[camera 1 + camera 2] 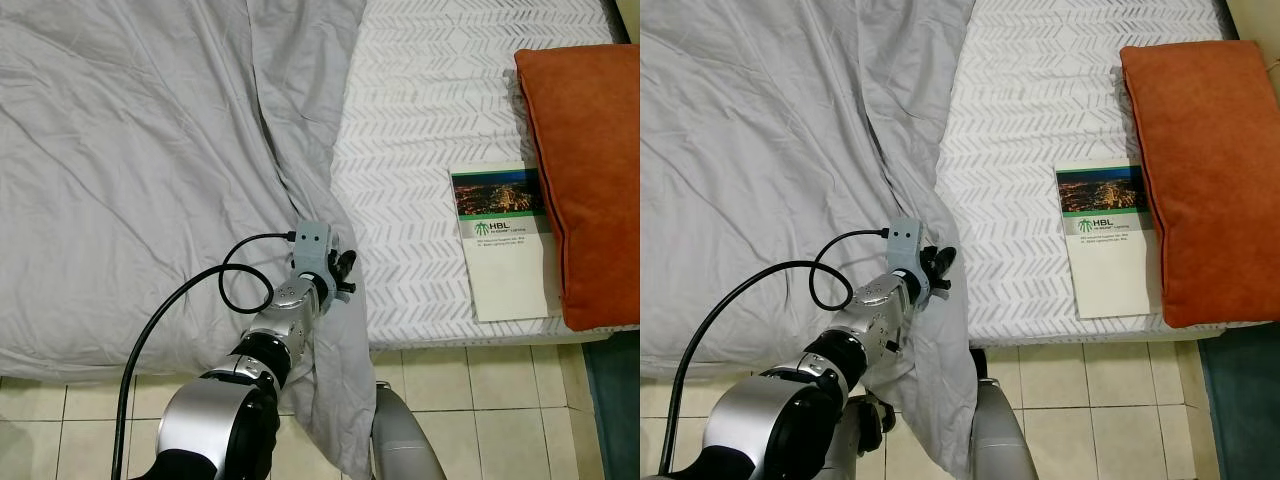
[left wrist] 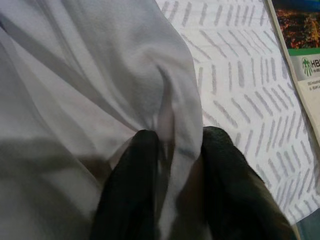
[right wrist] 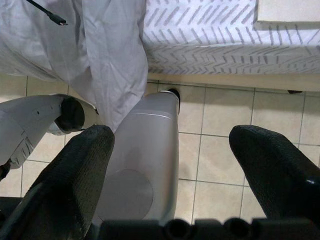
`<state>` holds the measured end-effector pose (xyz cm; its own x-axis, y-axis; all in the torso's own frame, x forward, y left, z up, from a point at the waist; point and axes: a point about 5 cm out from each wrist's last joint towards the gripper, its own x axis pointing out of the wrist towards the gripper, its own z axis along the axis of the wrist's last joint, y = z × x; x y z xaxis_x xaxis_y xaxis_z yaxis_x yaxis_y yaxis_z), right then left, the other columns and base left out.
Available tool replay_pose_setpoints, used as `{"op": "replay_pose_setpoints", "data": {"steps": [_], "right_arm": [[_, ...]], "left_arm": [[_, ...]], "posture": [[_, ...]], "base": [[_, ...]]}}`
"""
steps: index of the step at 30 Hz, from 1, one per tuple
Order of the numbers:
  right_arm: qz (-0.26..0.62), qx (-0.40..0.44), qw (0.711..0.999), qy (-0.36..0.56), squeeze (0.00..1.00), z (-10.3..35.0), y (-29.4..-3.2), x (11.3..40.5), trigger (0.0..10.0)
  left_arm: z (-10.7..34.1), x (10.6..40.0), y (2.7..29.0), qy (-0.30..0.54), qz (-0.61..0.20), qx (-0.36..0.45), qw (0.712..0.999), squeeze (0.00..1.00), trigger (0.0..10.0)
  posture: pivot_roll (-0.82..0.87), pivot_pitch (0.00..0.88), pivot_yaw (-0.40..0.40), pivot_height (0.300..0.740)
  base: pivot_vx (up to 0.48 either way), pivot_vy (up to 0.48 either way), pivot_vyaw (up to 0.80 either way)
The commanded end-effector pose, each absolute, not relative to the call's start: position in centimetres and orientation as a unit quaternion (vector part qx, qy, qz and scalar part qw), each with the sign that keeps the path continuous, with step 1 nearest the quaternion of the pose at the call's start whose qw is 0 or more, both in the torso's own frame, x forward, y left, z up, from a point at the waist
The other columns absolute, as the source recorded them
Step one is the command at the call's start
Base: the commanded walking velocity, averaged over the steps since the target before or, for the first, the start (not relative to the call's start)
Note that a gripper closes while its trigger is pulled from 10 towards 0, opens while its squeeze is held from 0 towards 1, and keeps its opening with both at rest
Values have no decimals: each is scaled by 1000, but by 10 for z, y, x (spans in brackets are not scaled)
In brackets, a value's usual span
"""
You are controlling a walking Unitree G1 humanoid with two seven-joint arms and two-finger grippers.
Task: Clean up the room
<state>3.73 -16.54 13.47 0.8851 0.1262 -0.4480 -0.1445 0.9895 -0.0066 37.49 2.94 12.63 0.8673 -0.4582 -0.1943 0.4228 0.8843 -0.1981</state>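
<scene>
A grey blanket (image 1: 130, 150) covers the left part of the bed, and its edge hangs down over the bed's front side. My left gripper (image 1: 343, 272) is at that hanging edge, shut on a fold of the blanket (image 2: 167, 107) pinched between its two black fingers (image 2: 131, 180). A white booklet (image 1: 503, 240) with a city photo on its cover lies on the patterned white sheet (image 1: 420, 130), right of the gripper. An orange pillow (image 1: 590, 170) lies at the bed's right end, touching the booklet. My right gripper (image 3: 172, 175) hangs open over the tiled floor beside the bed.
Cream floor tiles (image 1: 480, 400) run along the bed's front edge. A dark teal rug (image 1: 1245, 400) lies on the floor at the lower right. My own silver leg (image 3: 145, 145) stands close to the bed. A black cable (image 1: 170, 310) loops off my left arm.
</scene>
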Motion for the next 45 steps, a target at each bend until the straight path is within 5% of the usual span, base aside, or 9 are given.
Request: {"op": "replay_pose_setpoints", "data": {"steps": [1,19,31,32,34,35,36,37,45], "right_arm": [[67,-17,966,250,0,128,-165,33,10000],[82,-20,973,215,0,107,-163,64,10000],[78,-22,978,194,0,99,-160,80,10000],[77,-21,978,194,0,97,-159,81,10000],[76,-20,978,193,0,96,-158,81,10000],[76,-19,978,194,0,95,-157,81,10000],[76,-19,978,194,0,95,-157,81,10000],[76,-19,978,195,0,93,-157,81,10000],[78,-16,976,201,0,87,-153,81,10000]], "left_arm": [[102,353,-1,170,-265,-85,945,0,0],[151,336,-72,38,-442,104,890,0,0],[218,292,-143,-124,-589,100,792,0,0],[215,279,-153,-128,-615,107,771,0,5843],[212,272,-157,-128,-629,113,759,0,5843],[205,264,-161,-125,-645,119,744,0,10000],[205,264,-161,-125,-645,119,744,0,10000],[199,256,-165,-119,-661,119,731,1000,10000],[203,237,-181,-118,-681,66,720,1000,10000]], "posture": [[-489,675,-15,740],[-406,570,37,740],[-381,525,75,740],[-377,519,81,740],[-377,519,81,740],[-369,517,88,740],[-369,517,88,740],[-364,507,91,740],[-359,496,103,740]], "base": [[0,0,0],[0,0,0],[0,0,0],[0,0,0],[0,0,0],[0,0,0],[0,0,0],[0,0,0],[0,0,0]]}}
